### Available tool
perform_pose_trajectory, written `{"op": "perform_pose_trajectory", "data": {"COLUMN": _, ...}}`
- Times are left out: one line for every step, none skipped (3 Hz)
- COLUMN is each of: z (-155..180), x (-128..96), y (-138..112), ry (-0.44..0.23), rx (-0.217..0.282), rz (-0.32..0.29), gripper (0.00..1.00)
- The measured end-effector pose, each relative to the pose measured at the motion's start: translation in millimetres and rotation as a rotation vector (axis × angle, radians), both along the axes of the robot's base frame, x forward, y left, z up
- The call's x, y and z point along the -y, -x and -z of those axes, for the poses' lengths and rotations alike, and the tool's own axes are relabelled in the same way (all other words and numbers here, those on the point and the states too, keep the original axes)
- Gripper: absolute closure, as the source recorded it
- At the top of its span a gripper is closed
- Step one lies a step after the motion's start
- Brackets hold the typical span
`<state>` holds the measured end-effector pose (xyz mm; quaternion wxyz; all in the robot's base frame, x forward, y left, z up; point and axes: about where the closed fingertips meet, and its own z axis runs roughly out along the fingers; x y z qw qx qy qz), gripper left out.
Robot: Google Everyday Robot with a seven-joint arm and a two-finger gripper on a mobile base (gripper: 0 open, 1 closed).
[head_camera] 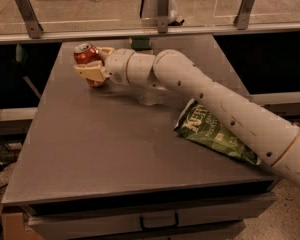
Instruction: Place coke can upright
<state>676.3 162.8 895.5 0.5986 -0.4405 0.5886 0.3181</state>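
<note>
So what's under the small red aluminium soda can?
Only grey tabletop, near its far-left corner. The gripper is opening around the small red aluminium soda can, and its tan front finger covers the can's lower side, so whether the base touches the tabletop is hidden.

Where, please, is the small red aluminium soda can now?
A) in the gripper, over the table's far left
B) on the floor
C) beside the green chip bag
A: the gripper is opening around the red soda can at the grey table's far left, away from the green chip bag.
</note>
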Motion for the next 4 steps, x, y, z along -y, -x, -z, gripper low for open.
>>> {"op": "perform_pose_trajectory", "data": {"z": 2.7, "x": 3.1, "y": 1.9, "ry": 0.008, "rx": -0.012, "rz": 0.003, "gripper": 0.0}}
{"op": "perform_pose_trajectory", "data": {"z": 2.9, "x": 14.3, "y": 10.5, "ry": 0.021, "rx": -0.026, "rz": 0.029, "gripper": 0.0}}
{"op": "perform_pose_trajectory", "data": {"z": -18.5, "x": 57.7, "y": 23.0, "ry": 0.057, "rx": -0.035, "rz": 0.068, "gripper": 0.0}}
{"op": "perform_pose_trajectory", "data": {"z": -53.1, "x": 146.6, "y": 56.2, "ry": 0.11, "rx": -0.028, "rz": 0.108, "gripper": 0.0}}
